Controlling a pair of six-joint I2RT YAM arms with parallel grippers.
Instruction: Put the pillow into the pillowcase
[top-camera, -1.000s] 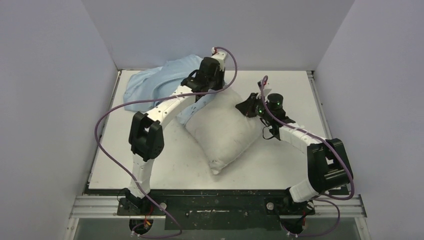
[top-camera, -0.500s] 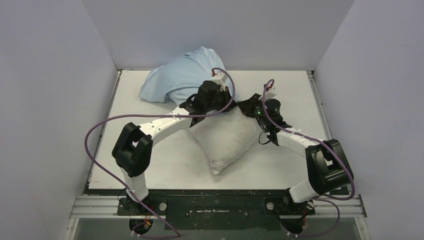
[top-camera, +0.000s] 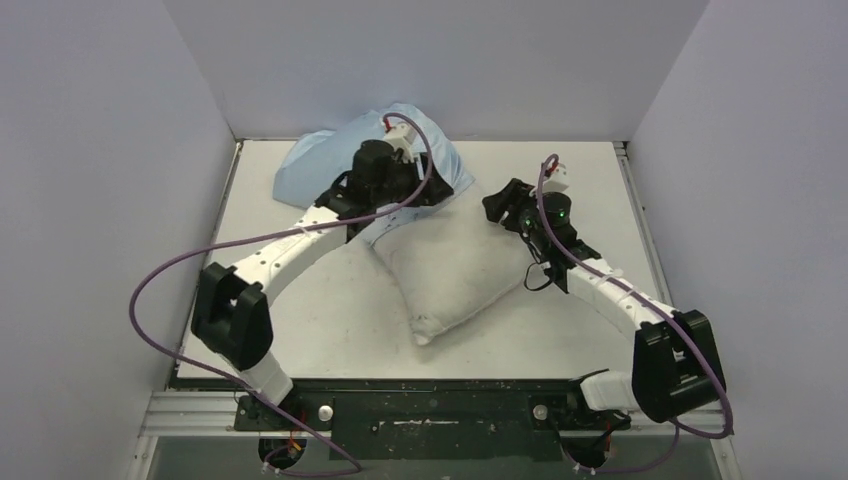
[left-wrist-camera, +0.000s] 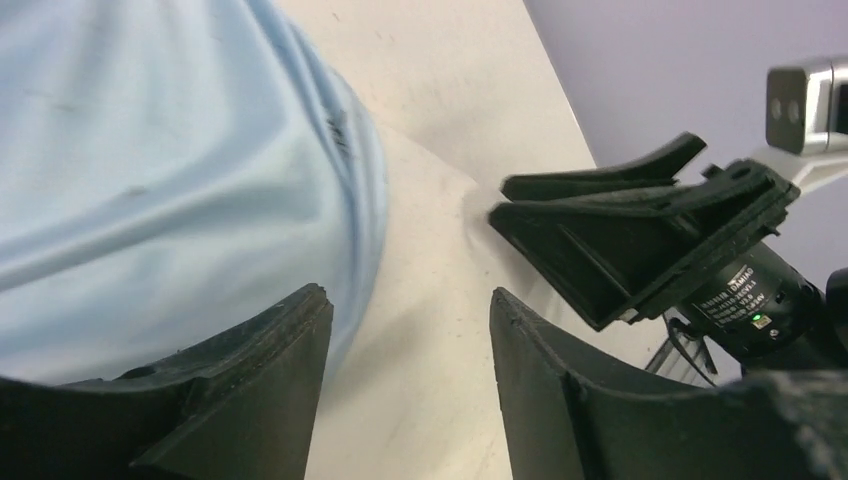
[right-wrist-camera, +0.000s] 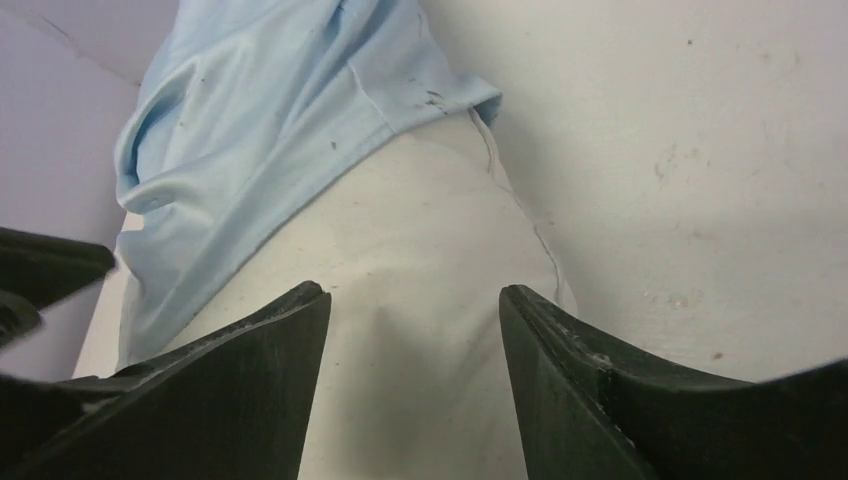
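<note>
Right, left jaws and right jaws both stand apart, gripping nothing (just over the fabric); the pillow lies on the desk, far end tucked into the blue pillowcase.

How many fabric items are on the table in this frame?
2. The off-white pillow lies in the middle; the light-blue pillowcase is drawn over its far end, toward the back left. Anything beneath them would be hidden.

Plain pale lavender walls on three sides of a scuffed white table
</note>
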